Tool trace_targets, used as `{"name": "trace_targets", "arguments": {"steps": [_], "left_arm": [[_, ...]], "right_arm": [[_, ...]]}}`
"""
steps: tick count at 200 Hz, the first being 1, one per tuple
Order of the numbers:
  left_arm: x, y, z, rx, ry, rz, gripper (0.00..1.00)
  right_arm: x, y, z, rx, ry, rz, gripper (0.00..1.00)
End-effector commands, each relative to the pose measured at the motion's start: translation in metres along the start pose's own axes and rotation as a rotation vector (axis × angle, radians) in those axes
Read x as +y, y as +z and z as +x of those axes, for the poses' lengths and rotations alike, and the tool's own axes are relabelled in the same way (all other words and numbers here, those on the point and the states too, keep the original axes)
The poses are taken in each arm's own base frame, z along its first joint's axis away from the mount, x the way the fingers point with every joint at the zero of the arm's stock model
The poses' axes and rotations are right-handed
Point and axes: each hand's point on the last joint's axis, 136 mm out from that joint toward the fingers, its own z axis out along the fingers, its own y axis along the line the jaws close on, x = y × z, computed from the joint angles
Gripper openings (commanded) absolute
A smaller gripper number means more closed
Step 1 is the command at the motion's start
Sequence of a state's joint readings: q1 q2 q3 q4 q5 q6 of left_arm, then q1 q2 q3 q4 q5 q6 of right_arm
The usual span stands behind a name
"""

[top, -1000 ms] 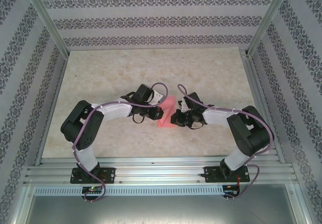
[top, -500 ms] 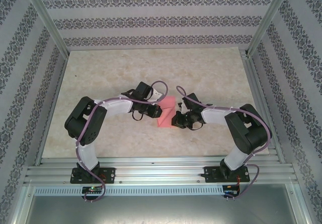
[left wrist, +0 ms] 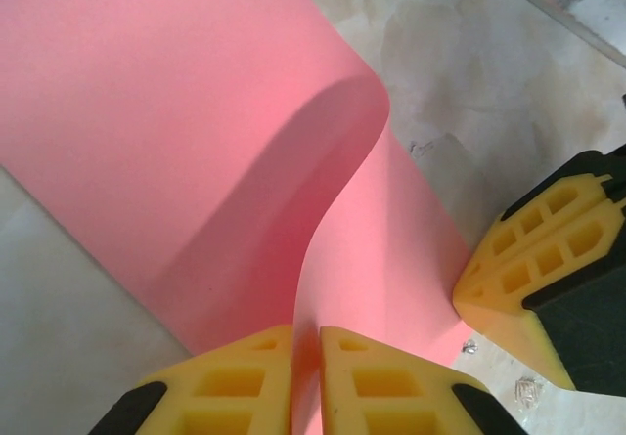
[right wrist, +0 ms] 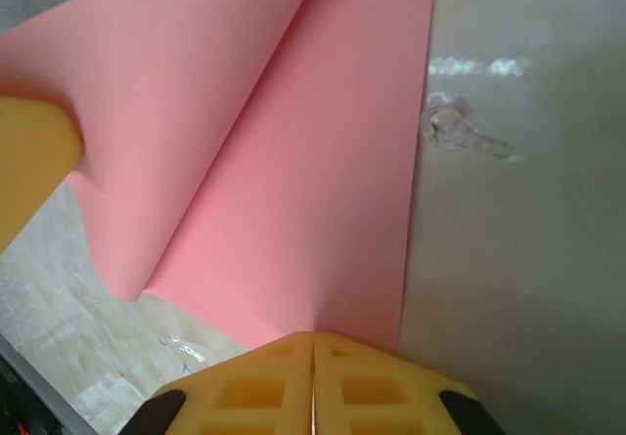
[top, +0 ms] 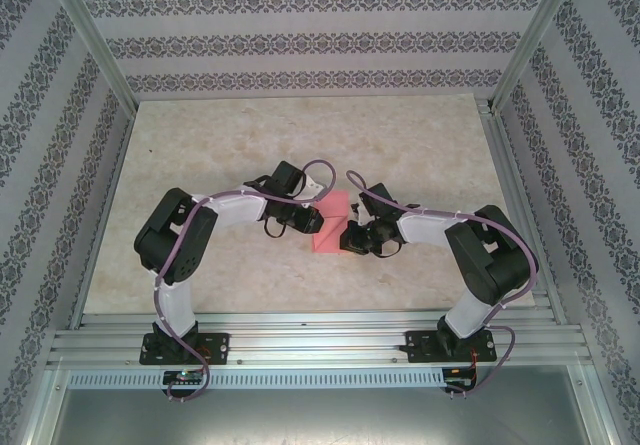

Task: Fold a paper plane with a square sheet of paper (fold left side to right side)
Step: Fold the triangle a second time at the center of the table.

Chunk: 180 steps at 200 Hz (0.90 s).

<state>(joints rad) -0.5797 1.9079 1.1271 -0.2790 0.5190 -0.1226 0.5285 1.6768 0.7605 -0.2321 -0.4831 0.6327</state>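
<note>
thin salmon-pink square sheet of paper (top: 334, 221) on the pale marbled bench (top: 250, 145), between both arms. left pincer (left wrist: 306, 347) closed on its left edge, raised and curling rightward; right pincer (right wrist: 313, 349) closed on the opposite, low edge. the fold likely runs left to right.

a lab test booth (aluminium frame (top: 320, 340), patterned walls (top: 300, 40), marble-look table (top: 300, 135)).
</note>
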Motion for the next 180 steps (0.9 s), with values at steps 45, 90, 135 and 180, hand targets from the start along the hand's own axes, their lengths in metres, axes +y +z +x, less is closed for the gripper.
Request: {"name": "trace_targets", "arguments": {"steps": [45, 90, 135, 180], "left_arm": [[0.004, -0.001, -0.009, -0.015, 0.012, 0.016, 0.17], [0.004, 0.0, -0.012, -0.022, 0.009, 0.019, 0.19], [0.005, -0.002, -0.016, -0.035, 0.004, 0.022, 0.19], [0.004, -0.001, -0.018, -0.041, 0.001, 0.034, 0.19]], "right_arm": [[-0.013, 0.005, 0.007, 0.028, -0.007, 0.074, 0.08], [-0.015, 0.006, 0.008, 0.031, -0.006, 0.08, 0.08], [-0.015, 0.005, 0.008, 0.033, -0.006, 0.085, 0.08], [-0.017, 0.005, 0.008, 0.033, -0.007, 0.091, 0.08]]}}
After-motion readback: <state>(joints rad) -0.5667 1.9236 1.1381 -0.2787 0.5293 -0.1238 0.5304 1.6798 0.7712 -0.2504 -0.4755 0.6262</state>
